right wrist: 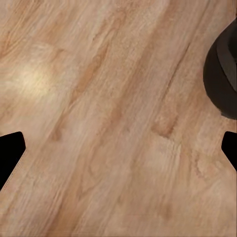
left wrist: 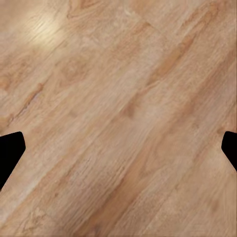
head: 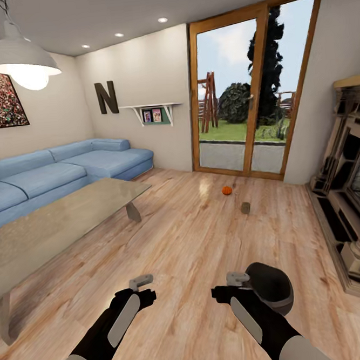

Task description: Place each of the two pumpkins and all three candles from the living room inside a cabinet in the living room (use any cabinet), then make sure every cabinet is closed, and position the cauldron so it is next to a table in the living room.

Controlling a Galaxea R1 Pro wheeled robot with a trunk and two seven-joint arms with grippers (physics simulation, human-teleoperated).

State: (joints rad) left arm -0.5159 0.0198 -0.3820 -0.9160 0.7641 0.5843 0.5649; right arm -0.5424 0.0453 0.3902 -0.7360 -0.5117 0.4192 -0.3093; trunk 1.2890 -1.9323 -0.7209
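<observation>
Both pincers hung apart and empty over the floor [head: 196, 243]: the left pincer [head: 140, 283] near the table [head: 54, 228], the right pincer [head: 237, 278] beside the cauldron [head: 275, 286]. Well ahead, a pumpkin [head: 227, 190] and candle [head: 245, 208] lay near the door [head: 248, 88].

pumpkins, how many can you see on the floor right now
1. The pumpkin sits on the wooden floor near the glass door, a little left of a candle. A second may be out of view.

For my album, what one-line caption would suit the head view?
Both open grippers hover over the wooden floor, black cauldron beside the right arm, pumpkin and candle ahead.
</observation>
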